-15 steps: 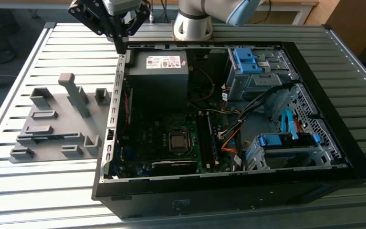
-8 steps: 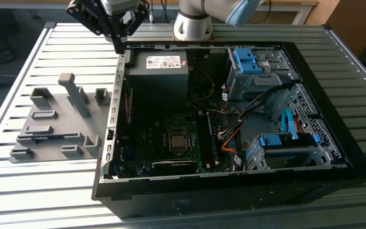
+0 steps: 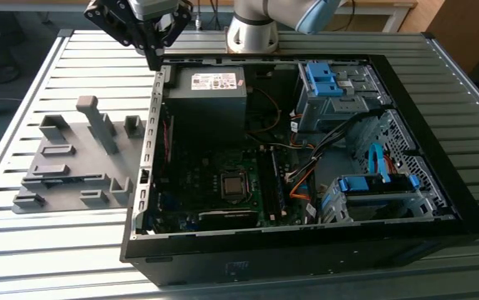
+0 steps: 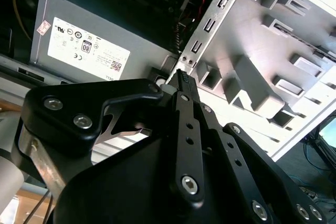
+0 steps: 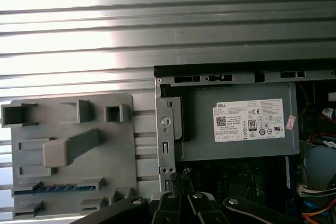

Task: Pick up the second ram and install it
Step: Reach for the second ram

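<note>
Over the far left corner of the case in the exterior view: the gripper (image 3: 154,61) hangs above the slatted table (image 3: 47,250), pointing down just outside the case wall and near the power supply (image 3: 207,94).
Fingers: drawn together into a narrow point with the tips meeting and nothing between them. Both wrist views show the same closed wedge.
Second ram: the second ram (image 5: 55,188) stands on edge in a long slot of the gray holder (image 5: 122,145). The first wrist view shows it as a thin blue-green strip, well apart from the gripper and untouched.
Gray holder: lies flat on the table to the exterior view's left of the computer case (image 3: 306,253), just beside its wall. An upright post (image 3: 97,122) and several square pockets rise from it.
Computer case: lies on its side, open upward, with the motherboard (image 3: 214,181) exposed in the middle.
Power supply: a gray box with a pale label, seated in the case corner nearest the gripper.
Drive cages: the far blue bracket (image 3: 323,78) and the near blue bracket (image 3: 376,184) both sit toward the exterior view's right.
Cables: orange and black leads (image 3: 301,187) run between the motherboard and the near cage.
Arm base: the arm base (image 3: 251,34) stands on the table behind the case.
</note>
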`<state>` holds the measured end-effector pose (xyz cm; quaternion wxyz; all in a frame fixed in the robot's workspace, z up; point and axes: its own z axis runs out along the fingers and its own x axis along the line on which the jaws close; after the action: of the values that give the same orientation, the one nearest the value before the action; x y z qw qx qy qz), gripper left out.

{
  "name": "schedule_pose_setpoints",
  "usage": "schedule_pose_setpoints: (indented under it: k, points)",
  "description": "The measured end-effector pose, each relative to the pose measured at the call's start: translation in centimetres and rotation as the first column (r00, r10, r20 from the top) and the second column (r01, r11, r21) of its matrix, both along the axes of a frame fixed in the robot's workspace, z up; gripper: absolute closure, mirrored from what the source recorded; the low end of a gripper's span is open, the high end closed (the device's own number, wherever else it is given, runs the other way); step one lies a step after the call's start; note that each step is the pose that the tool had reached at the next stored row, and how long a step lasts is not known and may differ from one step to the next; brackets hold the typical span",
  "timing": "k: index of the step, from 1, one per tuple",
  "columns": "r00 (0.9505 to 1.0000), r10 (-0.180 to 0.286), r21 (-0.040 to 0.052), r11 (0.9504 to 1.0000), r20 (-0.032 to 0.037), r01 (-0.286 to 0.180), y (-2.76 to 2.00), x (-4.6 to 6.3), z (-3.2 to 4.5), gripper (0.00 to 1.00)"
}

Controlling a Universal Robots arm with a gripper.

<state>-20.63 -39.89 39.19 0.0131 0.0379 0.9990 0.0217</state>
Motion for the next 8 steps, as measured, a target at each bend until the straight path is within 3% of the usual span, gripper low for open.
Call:
schedule_pose_setpoints:
  k: [8]
  points:
    - [1.0, 0.0, 0.0, 1.0, 0.0, 0.0, 0.0, -0.25, -0.01, 0.89]
